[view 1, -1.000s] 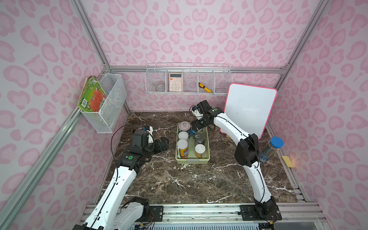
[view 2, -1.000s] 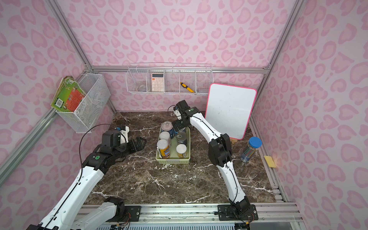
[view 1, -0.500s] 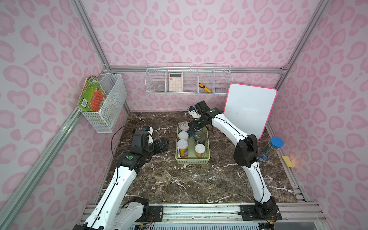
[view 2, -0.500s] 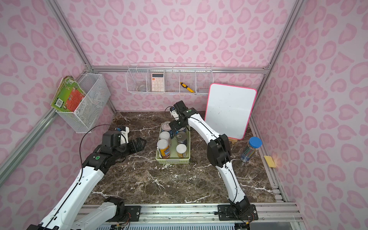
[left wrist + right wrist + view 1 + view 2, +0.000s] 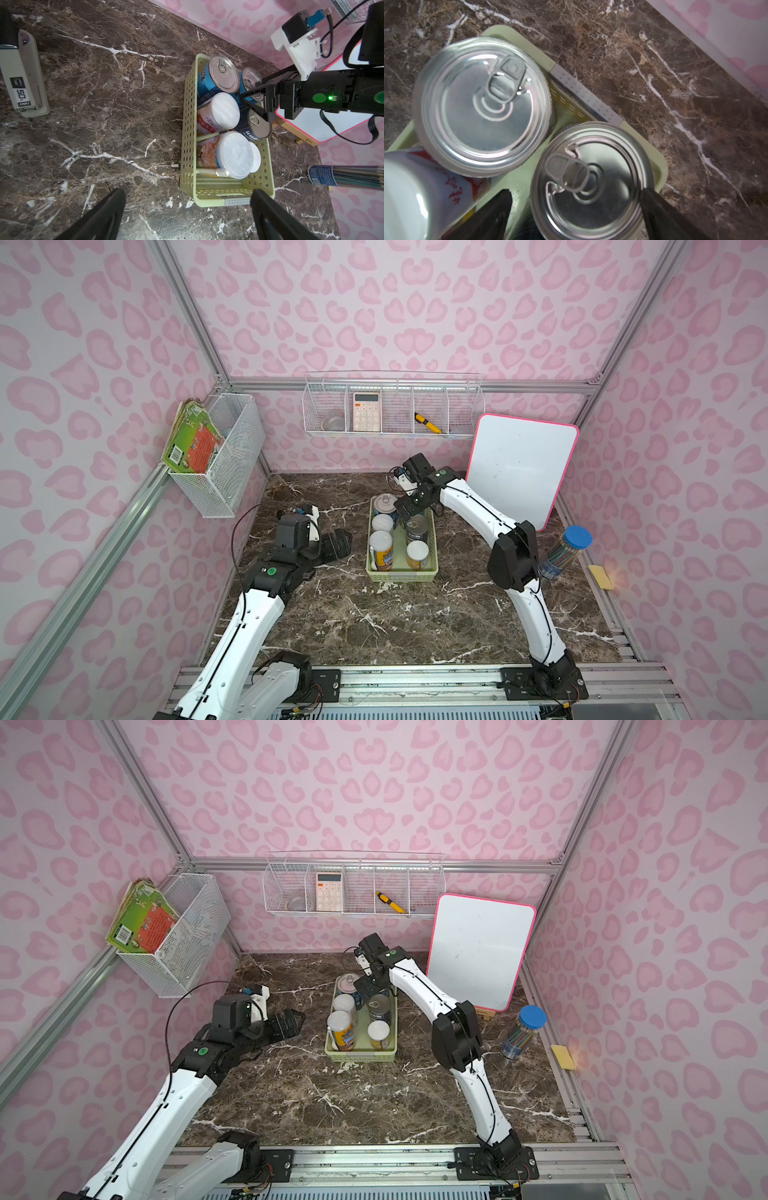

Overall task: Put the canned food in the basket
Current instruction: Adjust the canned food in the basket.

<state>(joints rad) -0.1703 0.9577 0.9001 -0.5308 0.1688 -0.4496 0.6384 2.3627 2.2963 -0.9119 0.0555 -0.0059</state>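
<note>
Right fingers [image 5: 662, 212] apart, now farther over the basket's [image 5: 401, 575] rear can [image 5: 589, 187]; left fingers [image 5: 99, 218] apart, unmoved.

Stapler [image 5: 25, 79]: "deli", "50". Dark can [image 5: 258, 124]: "la sk…", rest cut off.

Pink walls [image 5: 415, 302] printed with darker pink blotches, framed by silver metal rails [image 5: 266, 385], enclose a dark brown, white-veined marble tabletop [image 5: 374, 622], with a long wire rack [image 5: 399, 414] on the back wall and a wire basket [image 5: 237, 448] on the side.
</note>
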